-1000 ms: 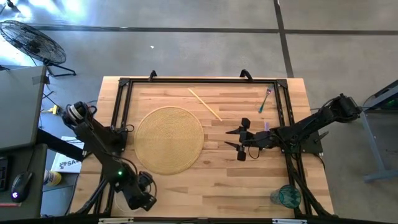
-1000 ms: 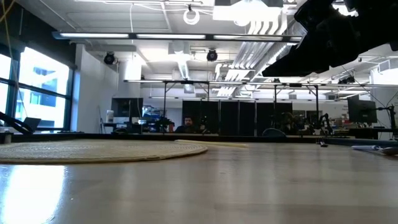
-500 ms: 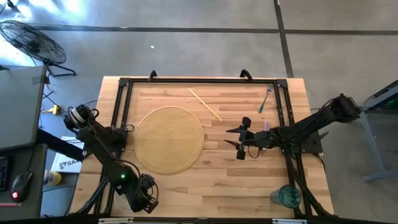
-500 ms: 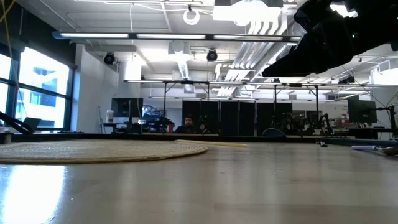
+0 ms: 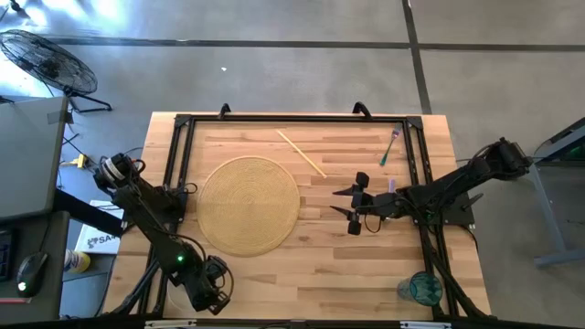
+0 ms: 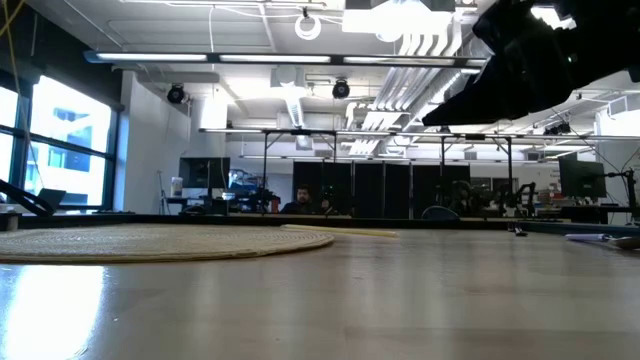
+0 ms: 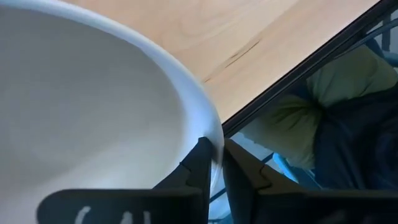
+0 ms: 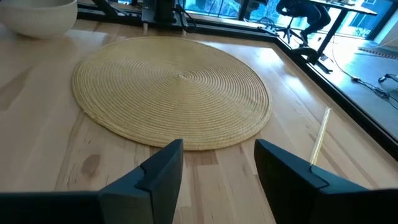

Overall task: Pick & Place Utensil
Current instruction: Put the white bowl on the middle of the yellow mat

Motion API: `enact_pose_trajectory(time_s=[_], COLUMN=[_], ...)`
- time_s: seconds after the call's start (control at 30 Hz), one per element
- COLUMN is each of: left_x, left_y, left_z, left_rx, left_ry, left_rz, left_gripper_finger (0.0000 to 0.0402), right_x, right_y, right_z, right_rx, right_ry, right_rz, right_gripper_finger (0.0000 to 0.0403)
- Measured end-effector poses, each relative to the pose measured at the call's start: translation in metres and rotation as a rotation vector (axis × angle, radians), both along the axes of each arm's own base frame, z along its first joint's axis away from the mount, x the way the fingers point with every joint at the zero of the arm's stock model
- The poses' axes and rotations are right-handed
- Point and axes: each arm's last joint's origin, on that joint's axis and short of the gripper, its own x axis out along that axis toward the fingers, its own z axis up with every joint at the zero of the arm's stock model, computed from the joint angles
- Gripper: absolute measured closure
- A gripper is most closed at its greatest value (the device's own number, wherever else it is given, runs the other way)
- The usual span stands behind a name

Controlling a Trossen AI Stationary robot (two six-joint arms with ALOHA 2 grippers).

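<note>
A wooden chopstick (image 5: 302,153) lies flat on the table behind the round woven placemat (image 5: 248,205). A purple-and-teal fork (image 5: 390,146) lies at the far right, beside the frame rail. My right gripper (image 5: 352,203) hangs open and empty above the table, right of the placemat; its wrist view shows the placemat (image 8: 171,87) and the chopstick (image 8: 319,142) ahead. My left gripper (image 5: 207,292) is at the near left corner, shut on a white bowl (image 5: 175,298). My left gripper pinches the white bowl's rim (image 7: 214,144) between its two fingers, one finger (image 7: 198,163) inside the bowl and the other (image 7: 237,169) outside it. The bowl rests on the table.
A black frame rail (image 5: 180,164) runs around the work area. A teal glass (image 5: 422,288) stands at the near right corner. Bare wood lies between the placemat and my right gripper. A person shows far back in the room (image 6: 303,199).
My left arm has shifted slightly toward the table's near edge and its gripper has shut on the bowl.
</note>
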Motion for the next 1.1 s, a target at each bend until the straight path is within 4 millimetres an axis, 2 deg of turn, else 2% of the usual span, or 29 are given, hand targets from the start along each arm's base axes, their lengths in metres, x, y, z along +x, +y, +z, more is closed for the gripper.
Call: enact_pose_trajectory(time_s=[0.17,0.43,0.53,0.93,1.1], left_x=[0.0,-0.003,-0.004,0.0,0.007], left_y=[-0.001,0.006,0.008,0.0,-0.01], left_z=[0.008,0.041,0.047,0.025,0.029], left_rx=[0.027,0.204,0.241,0.284,0.365], left_ry=[0.003,0.059,0.052,0.186,0.26], left_rz=[-0.03,-0.061,-0.074,-0.162,-0.212], left_gripper_finger=[0.0394,0.0399,0.04,0.0401,0.0401], right_x=[0.0,0.0,0.0,0.0,0.0], right_y=[0.0,0.0,0.0,0.0,0.0], right_z=[0.0,0.0,-0.001,-0.001,-0.001], right_rx=[-0.001,-0.002,-0.002,-0.007,-0.011], right_ry=[0.005,0.005,0.006,0.013,0.012], right_rz=[0.0,0.0,0.0,0.0,-0.007], right_gripper_finger=[0.021,0.021,0.021,0.021,0.021])
